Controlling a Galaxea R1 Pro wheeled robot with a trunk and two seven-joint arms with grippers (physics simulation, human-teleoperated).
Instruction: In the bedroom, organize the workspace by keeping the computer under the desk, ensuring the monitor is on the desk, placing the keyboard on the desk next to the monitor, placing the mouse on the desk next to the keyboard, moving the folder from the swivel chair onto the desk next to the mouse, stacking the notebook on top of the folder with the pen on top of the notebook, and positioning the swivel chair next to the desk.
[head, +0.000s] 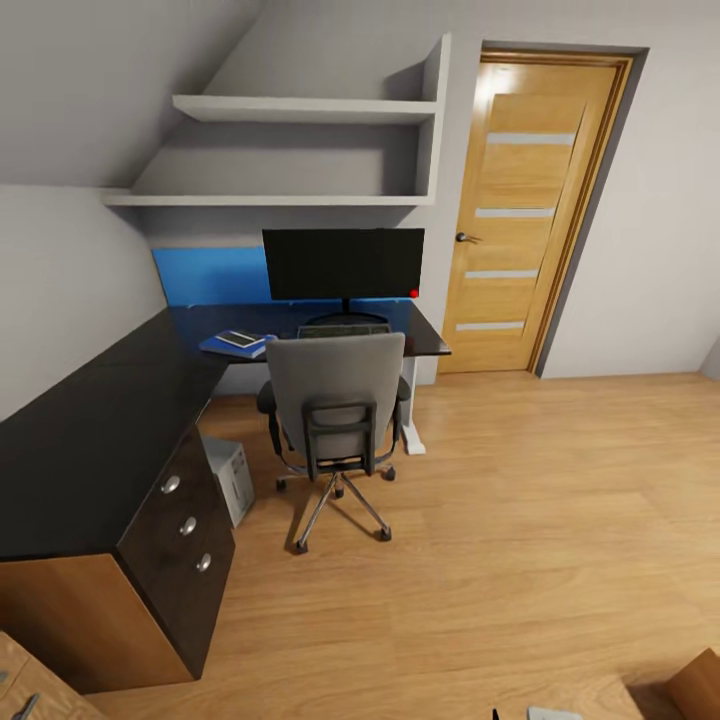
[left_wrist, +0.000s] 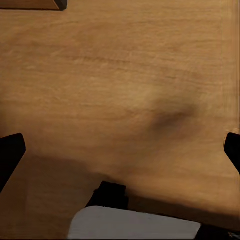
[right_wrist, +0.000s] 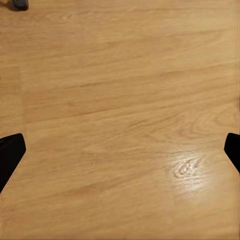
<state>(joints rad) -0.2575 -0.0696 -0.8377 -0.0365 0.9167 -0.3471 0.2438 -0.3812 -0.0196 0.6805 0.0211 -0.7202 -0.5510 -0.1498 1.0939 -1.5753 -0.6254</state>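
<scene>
Warm wood-grain flooring (head: 520, 520) spreads through the bedroom beneath a sloped grey ceiling, two white shelves (head: 300, 110) and a striped wooden door (head: 525, 210). The glossy black L-shaped worktop (head: 90, 420) carries the wide flat monitor (head: 343, 263), with the slim keyboard (head: 343, 329) lying at its stand. The blue folder (head: 232, 347) rests flat on the worktop left of the keyboard, the thin grey notebook (head: 238, 338) on top of it. The grey padded swivel chair (head: 336, 400) stands pushed up against the worktop on its chrome star base. The pale boxy computer (head: 230, 478) sits under the worktop beside the dark drawers (head: 185, 525) with round silver knobs. The left end effector (left_wrist: 120, 150) and the right end effector (right_wrist: 120, 150) each hang spread wide over bare floor, holding nothing.
</scene>
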